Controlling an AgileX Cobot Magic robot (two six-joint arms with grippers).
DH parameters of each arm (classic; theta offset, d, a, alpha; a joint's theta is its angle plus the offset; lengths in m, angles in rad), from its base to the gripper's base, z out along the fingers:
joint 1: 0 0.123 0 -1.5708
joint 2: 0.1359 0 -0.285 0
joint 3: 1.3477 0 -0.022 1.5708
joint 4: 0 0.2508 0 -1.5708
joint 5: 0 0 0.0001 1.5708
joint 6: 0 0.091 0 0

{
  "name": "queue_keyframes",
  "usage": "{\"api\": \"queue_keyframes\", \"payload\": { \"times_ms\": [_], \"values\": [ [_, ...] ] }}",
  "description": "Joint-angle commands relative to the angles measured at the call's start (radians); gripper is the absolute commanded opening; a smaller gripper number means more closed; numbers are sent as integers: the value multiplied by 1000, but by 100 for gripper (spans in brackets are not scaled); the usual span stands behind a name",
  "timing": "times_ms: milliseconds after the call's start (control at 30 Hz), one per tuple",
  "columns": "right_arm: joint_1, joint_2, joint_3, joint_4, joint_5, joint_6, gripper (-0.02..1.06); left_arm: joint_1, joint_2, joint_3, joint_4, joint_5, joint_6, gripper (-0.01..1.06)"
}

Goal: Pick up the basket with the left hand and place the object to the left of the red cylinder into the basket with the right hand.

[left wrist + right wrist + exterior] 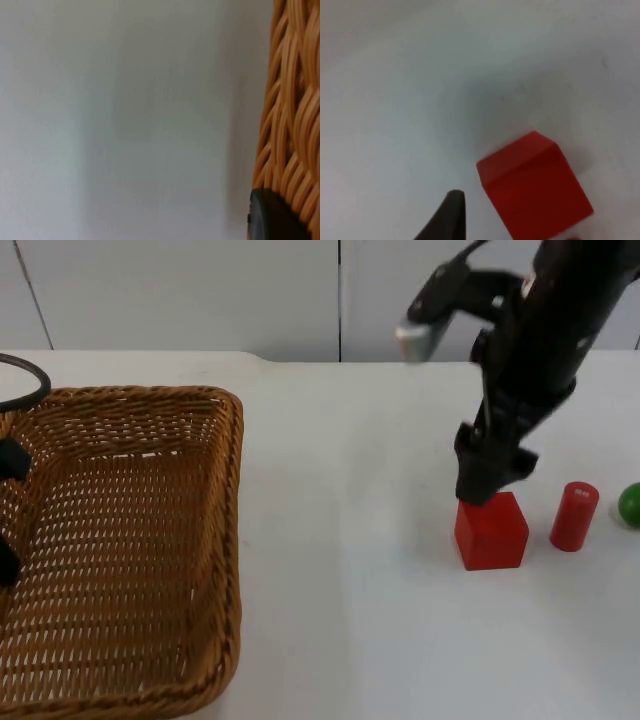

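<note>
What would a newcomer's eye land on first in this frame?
Probably the big wicker basket filling the table's left side, with the left gripper at its left rim. Next, the right gripper poised just above the red cube, which sits left of the red cylinder and a green ball.

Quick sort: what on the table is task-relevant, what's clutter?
In the job: woven brown wicker basket, held at its rim by the left hand; red cube under the right hand; red cylinder as landmark.
Lying about: green ball.
</note>
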Motion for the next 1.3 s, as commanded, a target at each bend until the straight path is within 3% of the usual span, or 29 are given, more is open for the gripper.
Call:
{"api": "queue_keyframes", "payload": {
  "times_ms": [0,233,367,400,500,533,600,733,900,1067,1267],
  "values": [
    [7,60,-19,0,-14,-75,103,2,-11,3,-25,0,7,0],
    [7,145,-19,0,-69,-138,102,2,-11,3,-23,1,7,0],
    [7,173,-19,0,-85,-141,93,2,-11,3,-23,1,7,0],
    [7,178,-19,0,-85,-141,86,2,-11,3,-23,1,7,0],
    [7,174,-19,-23,-85,-132,41,2,-11,3,-23,-4,7,0],
    [7,174,-19,-23,-85,-132,41,2,-11,3,-23,-4,7,0],
    [7,144,-19,-21,-85,-134,0,2,-11,3,-25,-9,7,0],
    [7,57,-21,-12,-59,-98,0,2,-11,3,-25,-9,7,0],
    [7,-99,-21,-14,7,18,0,2,-11,3,-25,-9,7,0],
    [7,-244,-21,-14,19,209,0,2,-11,3,-25,-9,7,0],
    [7,-276,-21,-14,19,219,0,2,-11,3,-25,-9,7,0]
  ]
}}
